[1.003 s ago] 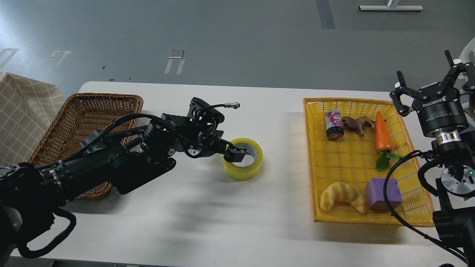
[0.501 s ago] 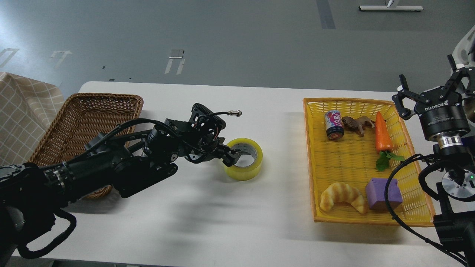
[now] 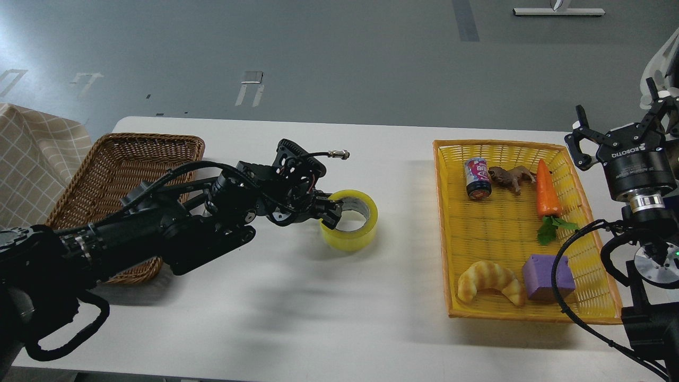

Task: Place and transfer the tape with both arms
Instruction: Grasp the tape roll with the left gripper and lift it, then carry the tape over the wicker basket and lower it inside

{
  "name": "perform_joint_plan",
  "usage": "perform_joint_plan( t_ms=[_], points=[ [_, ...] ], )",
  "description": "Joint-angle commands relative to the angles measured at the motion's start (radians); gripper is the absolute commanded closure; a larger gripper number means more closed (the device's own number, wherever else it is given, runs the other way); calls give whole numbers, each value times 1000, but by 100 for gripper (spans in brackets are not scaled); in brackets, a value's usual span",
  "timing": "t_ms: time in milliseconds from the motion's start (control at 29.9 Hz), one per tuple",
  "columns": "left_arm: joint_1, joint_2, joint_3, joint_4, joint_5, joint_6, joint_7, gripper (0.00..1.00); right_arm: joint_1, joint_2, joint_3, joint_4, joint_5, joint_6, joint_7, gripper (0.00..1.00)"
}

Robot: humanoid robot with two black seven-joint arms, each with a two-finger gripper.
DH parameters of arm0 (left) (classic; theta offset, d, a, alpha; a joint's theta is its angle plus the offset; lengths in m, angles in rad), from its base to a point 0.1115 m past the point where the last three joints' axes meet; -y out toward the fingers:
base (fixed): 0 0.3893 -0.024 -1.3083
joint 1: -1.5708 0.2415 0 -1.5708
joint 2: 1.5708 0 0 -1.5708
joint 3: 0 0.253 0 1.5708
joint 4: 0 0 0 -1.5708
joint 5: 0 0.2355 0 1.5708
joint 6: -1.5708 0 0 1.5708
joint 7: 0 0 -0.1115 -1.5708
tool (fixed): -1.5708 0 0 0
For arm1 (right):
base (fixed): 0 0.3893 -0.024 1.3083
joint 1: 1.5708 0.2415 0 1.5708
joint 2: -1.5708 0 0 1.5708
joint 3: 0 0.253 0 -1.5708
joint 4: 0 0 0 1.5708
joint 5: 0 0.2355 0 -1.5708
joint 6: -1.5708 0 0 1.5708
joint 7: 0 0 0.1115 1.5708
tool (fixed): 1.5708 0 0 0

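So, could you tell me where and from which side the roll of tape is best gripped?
Grip the tape by its wall on the left side, one finger inside the hollow core and one outside. It lies flat on the table with the hole facing up, so the rim is open from above. The left end effector is already at that near rim, seemingly pinching it.

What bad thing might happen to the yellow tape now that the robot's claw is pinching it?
The left claw grips only the near wall of the tape, so the roll might tilt or slip out when carried. The wicker basket lies behind the left arm, and a wide swing might clip its rim. The right claw hangs open far to the side, beyond the yellow tray, so it may snag the tray's rim reaching over.
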Motion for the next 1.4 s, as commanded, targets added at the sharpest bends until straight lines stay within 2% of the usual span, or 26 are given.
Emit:
perform_joint_plan(
  t_ms=[0, 167, 368, 635, 969, 1304, 1371],
  points=[
    [-46, 25, -5, -5, -18, 0, -7, 100, 0, 0, 0, 2, 2, 0, 0, 0],
    [-114, 84, -3, -16, -100, 0, -19, 100, 0, 0, 0, 2, 2, 0, 0, 0],
    [-172, 210, -2, -16, -140, 0, -45, 100, 0, 2, 0, 3, 9, 0, 0, 0],
    [-182, 420, -5, -28, -151, 0, -112, 100, 2, 0, 0, 5, 21, 0, 0, 0],
    [-136, 633, 0, -45, -153, 0, -160, 100, 0, 2, 5, 5, 21, 0, 0, 0],
    [-38, 720, 3, -42, -177, 0, -169, 100, 2, 2, 6, 6, 23, 0, -1, 0],
    [4, 723, 3, -31, -197, 24, -169, 100, 6, 2, 5, 3, 21, 0, -1, 0]
  ],
)
